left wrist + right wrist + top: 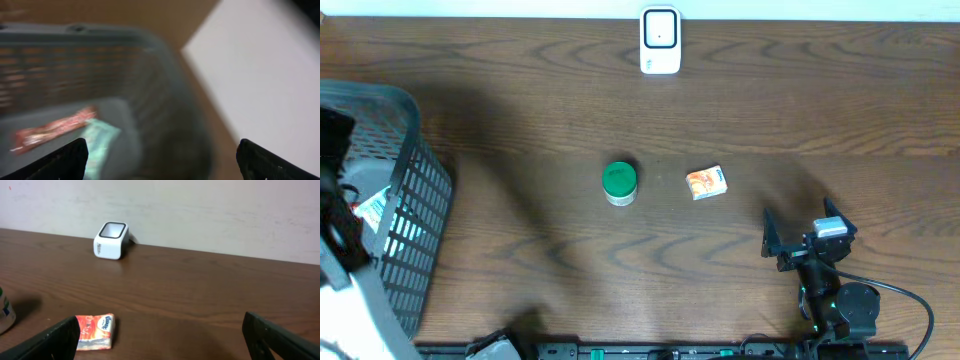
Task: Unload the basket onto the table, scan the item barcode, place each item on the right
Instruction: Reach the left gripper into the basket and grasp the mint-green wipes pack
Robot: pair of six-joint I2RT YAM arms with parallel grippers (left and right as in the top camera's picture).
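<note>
The white barcode scanner (659,40) stands at the table's far edge and also shows in the right wrist view (111,240). An orange tissue pack (706,182) and a green-lidded jar (619,183) sit mid-table. My right gripper (161,320) is open and empty near the front right, and the tissue pack (95,330) lies some way off, ahead and to its left. My left gripper (162,145) hangs open over the grey basket (150,75) with nothing between its fingers. Blurred below it lie a red packet (52,130) and a teal packet (100,137).
The mesh basket (420,190) fills the left side of the table, and the left arm (340,235) reaches over it. A pale wall runs behind the scanner. The right arm's base (845,305) sits at the front right edge.
</note>
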